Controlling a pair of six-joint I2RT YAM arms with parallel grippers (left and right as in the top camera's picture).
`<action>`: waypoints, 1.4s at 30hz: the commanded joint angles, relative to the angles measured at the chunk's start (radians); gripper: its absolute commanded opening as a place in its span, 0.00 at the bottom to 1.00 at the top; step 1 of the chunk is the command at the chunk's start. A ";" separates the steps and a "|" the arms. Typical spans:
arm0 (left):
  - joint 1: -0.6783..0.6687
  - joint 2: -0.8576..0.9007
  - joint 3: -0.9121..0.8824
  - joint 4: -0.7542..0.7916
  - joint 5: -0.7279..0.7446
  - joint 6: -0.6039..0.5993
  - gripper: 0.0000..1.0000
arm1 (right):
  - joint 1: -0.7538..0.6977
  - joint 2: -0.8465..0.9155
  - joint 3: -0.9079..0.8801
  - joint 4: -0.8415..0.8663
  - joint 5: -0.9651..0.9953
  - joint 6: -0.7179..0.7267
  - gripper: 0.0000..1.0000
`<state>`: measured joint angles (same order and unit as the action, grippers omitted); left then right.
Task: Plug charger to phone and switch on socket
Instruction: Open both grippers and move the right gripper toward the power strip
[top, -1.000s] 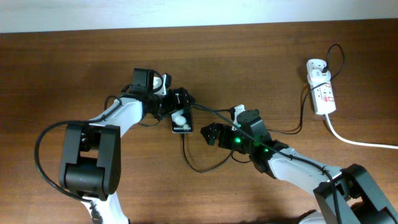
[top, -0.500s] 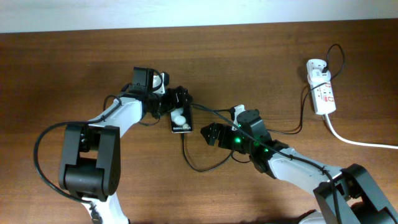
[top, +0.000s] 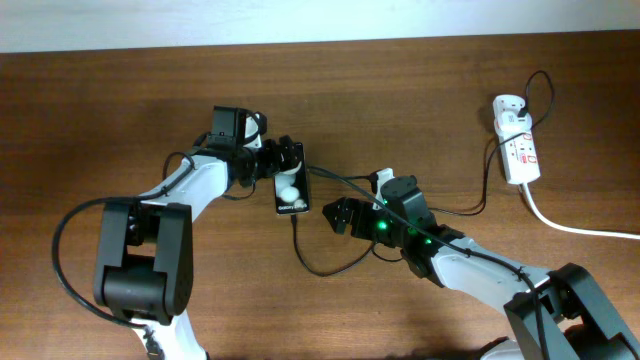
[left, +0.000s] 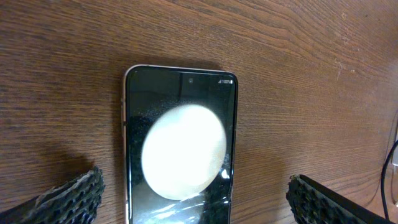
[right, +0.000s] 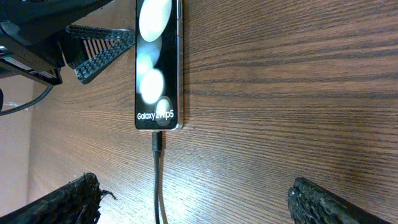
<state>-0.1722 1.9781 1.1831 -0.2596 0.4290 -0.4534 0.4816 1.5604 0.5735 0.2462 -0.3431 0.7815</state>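
The black phone (top: 291, 192) lies flat on the wooden table. The charger's thin black cable (top: 318, 268) loops from the phone's near end back toward the white adapter (top: 508, 104) in the socket (top: 520, 150). In the right wrist view the connector tip (right: 158, 140) sits in the phone's (right: 158, 62) port. My left gripper (top: 289, 163) is open, its fingers straddling the phone's far end (left: 180, 155) without touching it. My right gripper (top: 336, 215) is open and empty, just right of the phone. The cable (right: 157, 186) runs between its fingers (right: 199, 202).
The socket's thick white cord (top: 580, 228) runs off the right edge. The black cable (top: 548, 85) also arcs beside the socket and passes under my right arm. A pale wall strip borders the table's far edge (top: 400, 20).
My left wrist has shifted slightly at the phone's far end. The phone, the cable and the right arm have not moved.
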 joint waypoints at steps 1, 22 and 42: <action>0.053 0.050 -0.036 -0.055 -0.114 0.012 0.99 | -0.004 -0.014 0.001 0.003 -0.012 -0.011 0.99; 0.195 0.050 -0.036 -0.098 -0.112 -0.028 0.99 | -0.004 -0.014 0.001 0.144 0.301 -0.011 0.99; 0.195 0.050 -0.036 -0.098 -0.112 -0.028 0.99 | -0.105 -0.069 0.450 -0.793 0.215 -0.220 0.99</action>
<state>0.0074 1.9690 1.1908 -0.3271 0.4126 -0.4690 0.4305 1.5230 0.8337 -0.3622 -0.1131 0.7116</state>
